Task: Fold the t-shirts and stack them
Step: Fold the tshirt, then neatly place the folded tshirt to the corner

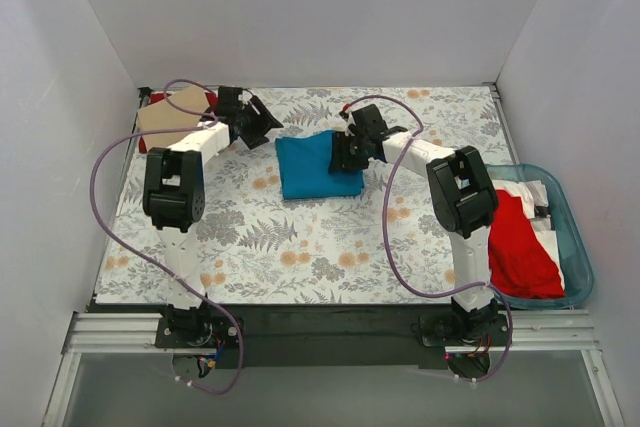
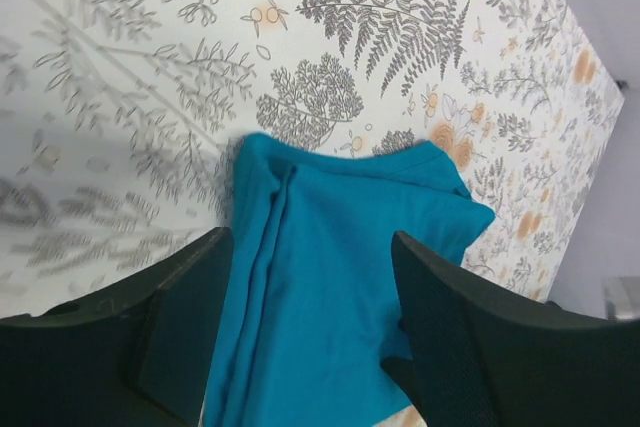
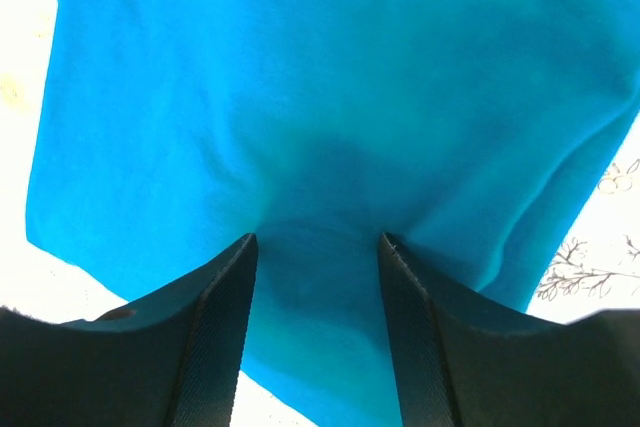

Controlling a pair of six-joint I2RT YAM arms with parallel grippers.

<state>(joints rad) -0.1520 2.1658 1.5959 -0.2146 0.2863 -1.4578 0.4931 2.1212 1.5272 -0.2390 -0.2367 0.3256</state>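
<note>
A teal-blue t-shirt [image 1: 312, 169] lies folded into a rough rectangle on the middle of the floral table cloth. My left gripper [image 1: 262, 123] hovers open at its far left corner; in the left wrist view the shirt [image 2: 340, 277] shows between the spread fingers [image 2: 185, 327]. My right gripper [image 1: 350, 153] is at the shirt's right edge, open, with its fingertips [image 3: 225, 297] pressed onto the teal cloth [image 3: 330, 97], which puckers between them. A folded tan-beige t-shirt [image 1: 168, 119] lies at the far left corner on a red one [image 1: 155, 99]. Another red t-shirt [image 1: 520, 247] lies in the tub.
The clear blue-tinted tub [image 1: 578, 247] stands off the table's right edge, with white cloth beside the red shirt. White walls enclose the table on three sides. Purple cables loop from both arms over the floral table cloth [image 1: 300, 247].
</note>
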